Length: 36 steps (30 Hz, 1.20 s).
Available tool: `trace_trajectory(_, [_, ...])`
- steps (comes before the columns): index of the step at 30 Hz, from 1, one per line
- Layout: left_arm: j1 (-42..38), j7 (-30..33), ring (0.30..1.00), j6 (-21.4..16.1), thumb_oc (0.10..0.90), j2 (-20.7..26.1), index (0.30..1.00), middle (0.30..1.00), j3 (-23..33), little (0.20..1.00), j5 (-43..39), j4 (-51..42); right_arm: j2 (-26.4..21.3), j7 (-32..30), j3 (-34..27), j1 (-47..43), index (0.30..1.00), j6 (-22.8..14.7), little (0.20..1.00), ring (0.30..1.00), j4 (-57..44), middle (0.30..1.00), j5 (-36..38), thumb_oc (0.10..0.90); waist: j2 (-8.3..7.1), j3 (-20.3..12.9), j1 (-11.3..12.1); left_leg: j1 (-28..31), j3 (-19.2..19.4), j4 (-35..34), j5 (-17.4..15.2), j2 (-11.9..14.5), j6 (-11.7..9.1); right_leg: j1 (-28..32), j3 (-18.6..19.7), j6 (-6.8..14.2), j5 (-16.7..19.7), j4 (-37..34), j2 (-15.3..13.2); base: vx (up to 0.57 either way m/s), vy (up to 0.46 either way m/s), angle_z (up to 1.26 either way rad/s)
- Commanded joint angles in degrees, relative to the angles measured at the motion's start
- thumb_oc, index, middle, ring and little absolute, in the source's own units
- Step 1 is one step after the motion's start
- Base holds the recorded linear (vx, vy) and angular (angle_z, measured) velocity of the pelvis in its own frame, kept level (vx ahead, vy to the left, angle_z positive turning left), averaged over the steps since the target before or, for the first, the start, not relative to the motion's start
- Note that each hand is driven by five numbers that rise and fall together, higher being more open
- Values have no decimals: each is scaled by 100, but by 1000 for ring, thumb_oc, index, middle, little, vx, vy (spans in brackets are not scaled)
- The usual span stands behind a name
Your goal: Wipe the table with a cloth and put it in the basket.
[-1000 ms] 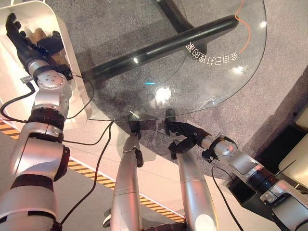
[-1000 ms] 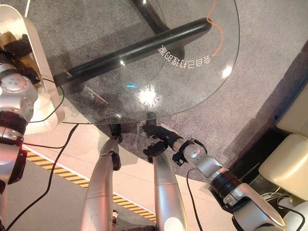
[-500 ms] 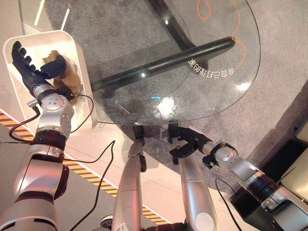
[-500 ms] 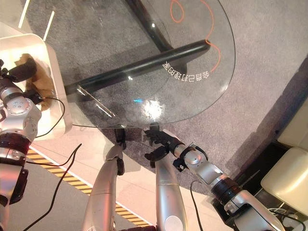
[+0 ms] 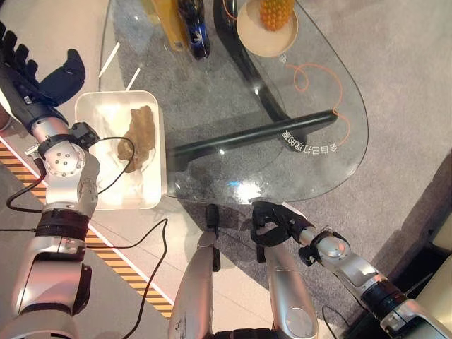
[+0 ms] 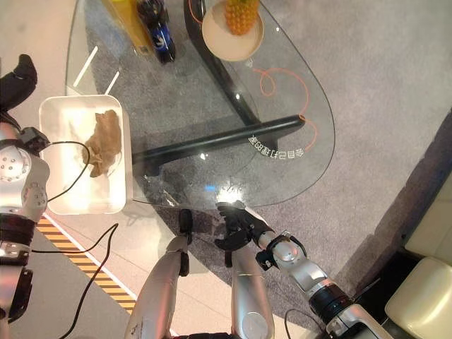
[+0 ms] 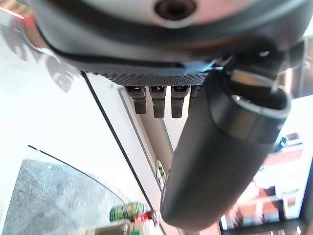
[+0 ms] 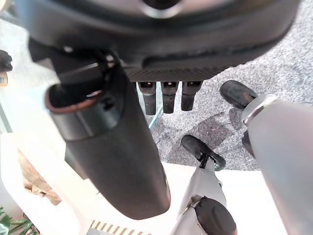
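The far edge of the glass desk (image 5: 212,106) is cut off at the top of both eye views, so the orange bottle (image 5: 164,20) and the dark blue bottle (image 5: 192,28) standing there show only their lower parts, and the pineapple (image 5: 275,11) in its cream bowl (image 5: 263,37) loses its crown. Through the glass the dark desk leg (image 5: 254,134) and the grey carpet (image 5: 395,85) show plainly; the white print on the glass near the orange line is small but readable. The brown cloth (image 5: 138,135) lies crumpled in the white basket (image 5: 92,106), which sits at the desk's 9 o'clock edge, and a black cable crosses the basket in front of the cloth. In the right wrist view a scrap of the cloth shows in a corner, but its folds are hard to make out there. The left hand (image 5: 34,76) is raised at about 10 o'clock from the basket, apart from it and from the cloth, its fingers straight and spread, thumb standing out, holding nothing; only the outermost fingertip meets the frame's left edge in the left eye view. The right hand (image 5: 277,224) hangs at about 6 o'clock, just below the desk's near rim, well apart from the cloth; its fingers are loosely relaxed with nothing between them, and its own wrist view shows the thumb and short fingers bare.
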Motion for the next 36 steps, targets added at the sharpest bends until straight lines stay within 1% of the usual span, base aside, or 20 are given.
trace_trajectory(1, [404,-391,900,-302,800,-52,900,900,489,900,419,-615,202,-85,-288,494,900,-461,900,900,-196,900,-57,800,144,-386,107,365,-92,320,-769,-434,4,498,171,124,-316,-319,167,16,-84,4])
trace_trajectory(3, [1002,-611,900,-122,800,-344,900,900,467,900,755,-866,330,-147,-386,667,900,-535,900,900,13,900,-123,800,129,-533,142,562,-132,174,-767,-425,4,711,155,144,-313,-441,144,17,-86,0])
trace_trajectory(4, [1335,-687,900,-62,800,-519,900,900,455,900,723,-1050,396,-154,-458,764,900,-561,900,900,111,900,-141,800,114,-612,160,667,-161,110,-766,-420,7,831,147,147,-307,-507,132,48,-101,-1])
trace_trajectory(5, [1818,-882,900,123,800,-823,900,900,368,900,654,-1227,486,-131,-576,911,900,-620,900,900,279,900,-214,800,92,-745,182,841,-202,11,-777,-413,7,1036,126,162,-309,-615,117,49,-88,0])
trace_trajectory(6, [1976,-919,900,167,800,-919,900,900,328,900,630,-1261,522,-120,-625,964,900,-624,900,900,338,900,-259,800,86,-794,189,907,-214,-24,-782,-408,8,1116,115,165,-309,-659,113,80,-107,4])
trace_trajectory(7, [2436,-1080,900,354,800,-1202,900,900,196,900,576,-1236,605,-88,-750,1132,900,-619,900,900,530,900,-248,800,78,-958,207,1108,-256,-114,-786,-388,2,1376,75,162,-301,-799,114,52,-71,4])
trace_trajectory(8, [2493,-1107,900,349,800,-1235,900,900,187,900,588,-1225,614,-69,-767,1154,900,-606,900,900,540,900,-258,800,76,-973,207,1144,-264,-130,-785,-386,3,1419,68,163,-298,-820,116,81,-100,5])
trace_trajectory(10, [2895,-1378,900,527,800,-1497,900,900,120,900,705,-1117,705,-52,-928,1327,900,-485,900,900,656,900,-207,800,49,-1126,226,1353,-304,-218,-786,-363,4,1685,32,158,-287,-956,130,58,-88,4])
trace_trajectory(11, [3053,-1506,900,552,800,-1586,900,900,53,900,765,-1013,744,-28,-980,1383,900,-439,900,900,728,900,-227,800,42,-1196,233,1411,-308,-235,-783,-350,1,1763,21,154,-279,-992,135,67,-114,9])
trace_trajectory(12, [3398,-1811,900,710,800,-1804,900,900,-61,900,811,-805,812,29,-1114,1523,900,-343,900,900,878,900,-246,800,26,-1355,258,1582,-321,-280,-786,-315,0,1970,-21,144,-250,-1087,144,64,-126,15])
trace_trajectory(14, [3693,-2152,900,1052,800,-2003,900,900,-233,900,748,-365,918,88,-1218,1636,900,-242,900,900,1171,900,-147,800,-4,-1544,285,1800,-325,-345,-796,-274,1,2214,-63,132,-222,-1196,160,75,-125,12])
trace_trajectory(16, [3865,-2329,900,1300,800,-2234,900,900,-479,900,905,243,1048,112,-1246,1667,900,-213,900,900,1661,900,-154,800,-22,-1775,301,2030,-288,-458,-782,-215,4,2446,-90,124,-179,-1320,188,81,-113,1])
trace_trajectory(17, [3896,-2435,900,1464,800,-2322,900,900,-581,900,874,495,1101,141,-1243,1656,900,-226,900,900,1914,900,-44,800,-27,-1867,304,2142,-271,-521,-778,-183,-1,2554,-101,125,-181,-1367,201,69,-89,-1])
trace_trajectory(19, [3943,-2632,900,1510,800,-2418,900,900,-682,900,985,882,1165,196,-1269,1626,900,-220,900,900,2216,900,37,800,-30,-1958,304,2260,-258,-588,-778,-151,-5,2674,-98,128,-184,-1428,213,35,-61,-1])
trace_trajectory(21, [3922,-2729,900,1537,800,-2639,900,900,-886,900,967,1619,1283,254,-1259,1529,900,-347,900,900,2837,900,-88,800,-23,-2100,272,2452,-201,-741,-759,-85,-20,2845,-72,143,-172,-1549,241,18,-63,-6])
trace_trajectory(23, [3845,-2756,900,1854,800,-2775,900,900,-925,900,847,2123,1360,286,-1264,1456,900,-362,900,900,3229,900,-52,800,-17,-2176,249,2582,-170,-825,-762,-47,-32,2958,-67,156,-182,-1613,252,-4,-53,-12])
trace_trajectory(24, [3790,-2808,900,1884,800,-2861,900,900,-925,900,766,2446,1420,278,-1277,1402,900,-326,900,900,3457,900,-56,800,-16,-2225,228,2655,-141,-875,-762,-23,-40,3020,-51,157,-187,-1649,262,-3,-58,-11])
trace_trajectory(29, [3576,-3086,900,1924,800,-3150,900,900,-1168,900,932,3542,1704,286,-1377,1288,900,-383,900,900,4315,900,180,800,-9,-2401,156,2908,-29,-1099,-758,78,-47,3222,-16,172,-210,-1773,299,13,-48,-9])
trace_trajectory(32, [3487,-3206,900,1832,800,-3232,900,900,-1223,900,1052,3876,1805,279,-1418,1255,900,-389,900,900,4660,900,225,800,16,-2469,113,2995,16,-1228,-750,124,-67,3306,-15,189,-199,-1882,319,9,-26,-7])
trace_trajectory(36, [3410,-3215,900,1856,800,-3255,900,900,-1267,900,1040,4041,1867,296,-1433,1216,900,-437,900,900,4996,900,239,800,41,-2509,89,3002,100,-1228,-769,158,-77,3339,-28,206,-150,-1988,300,-7,3,-8])
